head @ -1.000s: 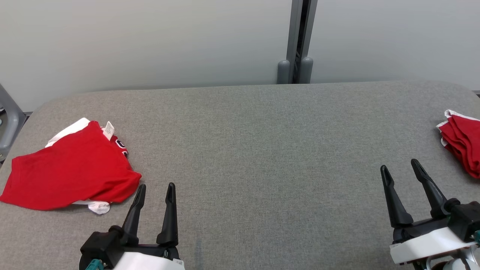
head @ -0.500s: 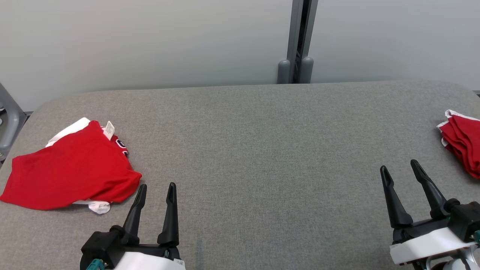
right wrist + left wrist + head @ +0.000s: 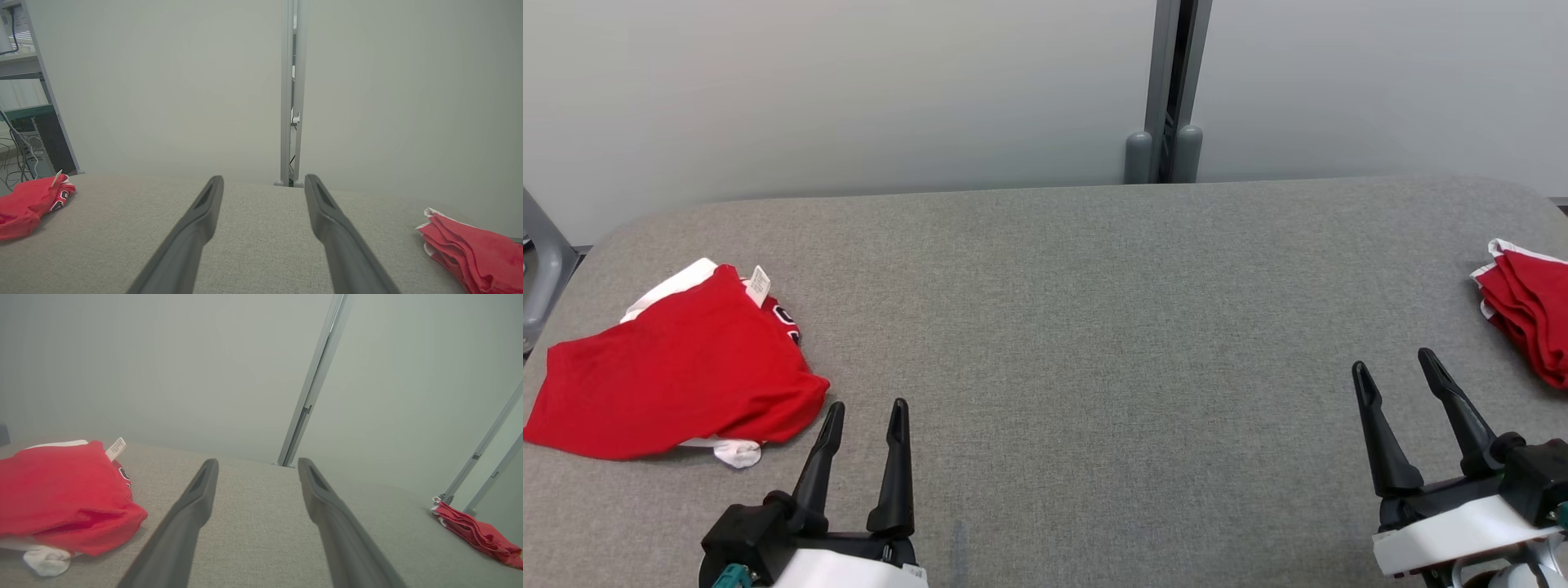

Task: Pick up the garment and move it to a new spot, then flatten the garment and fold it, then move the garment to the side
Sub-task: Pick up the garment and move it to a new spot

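Lower left: our left gripper (image 3: 867, 406), released and empty, sits just beside the crumpled garment (image 3: 678, 384); we should pinch its near edge. The right gripper (image 3: 1392, 359) is likewise released.

My head view is swinging a hair, so the garment (image 3: 678, 384), the grey post (image 3: 1174, 90) and the red cloth (image 3: 1531, 327) at the far right are all sliding slightly leftward in it. My left gripper (image 3: 868, 404) is holding still, beside the garment's near corner.
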You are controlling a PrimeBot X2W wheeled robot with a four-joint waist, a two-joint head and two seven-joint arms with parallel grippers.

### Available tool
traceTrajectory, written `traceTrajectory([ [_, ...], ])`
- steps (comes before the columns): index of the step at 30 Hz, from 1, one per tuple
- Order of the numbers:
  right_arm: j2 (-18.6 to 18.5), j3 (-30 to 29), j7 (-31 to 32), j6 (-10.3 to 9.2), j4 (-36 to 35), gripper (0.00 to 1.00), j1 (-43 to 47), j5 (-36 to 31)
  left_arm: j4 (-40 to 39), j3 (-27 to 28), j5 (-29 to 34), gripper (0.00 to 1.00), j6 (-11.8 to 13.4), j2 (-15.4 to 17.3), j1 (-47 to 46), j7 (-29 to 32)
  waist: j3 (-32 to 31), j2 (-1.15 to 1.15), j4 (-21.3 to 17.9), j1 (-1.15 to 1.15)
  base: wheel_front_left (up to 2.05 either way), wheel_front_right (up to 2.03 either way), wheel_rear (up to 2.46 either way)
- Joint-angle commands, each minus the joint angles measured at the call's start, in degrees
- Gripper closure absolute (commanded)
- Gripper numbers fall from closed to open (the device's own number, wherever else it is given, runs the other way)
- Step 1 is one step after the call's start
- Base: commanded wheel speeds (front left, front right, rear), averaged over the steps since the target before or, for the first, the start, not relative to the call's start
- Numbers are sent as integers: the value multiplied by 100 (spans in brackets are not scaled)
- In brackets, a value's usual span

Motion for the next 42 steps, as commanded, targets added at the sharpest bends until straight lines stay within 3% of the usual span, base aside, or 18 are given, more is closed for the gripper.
traceTrajectory([
  [1, -41, -26, -2, -2, 15, 0, 2, 43, 14, -8, -5, 0, 12, 23, -69, 1, 1, 0, 5, 0, 0, 0, 0],
  [7, -29, -76, -2, -2, -26, 0, 65, 41, 12, -71, -3, 0, -11, 25, -127, 1, 48, 0, 151, 0, 0, 0, 0],
  [22, -68, 187, -2, -2, -135, 0, 6, 104, -15, 56, 45, 0, 25, 23, -160, 2, 253, 0, 1364, 0, 0, 0, 0],
  [35, 118, 486, -2, -2, -69, 0, 96, 164, -5, 370, 242, 0, -68, 24, 106, 2, -43, 0, 2414, 0, 0, 0, 0],
  [42, 108, 838, -2, -2, 24, 0, -91, 203, -162, 559, 187, 0, -13, 23, 242, 2, -54, 0, 2544, 0, 0, 0, 0],
])
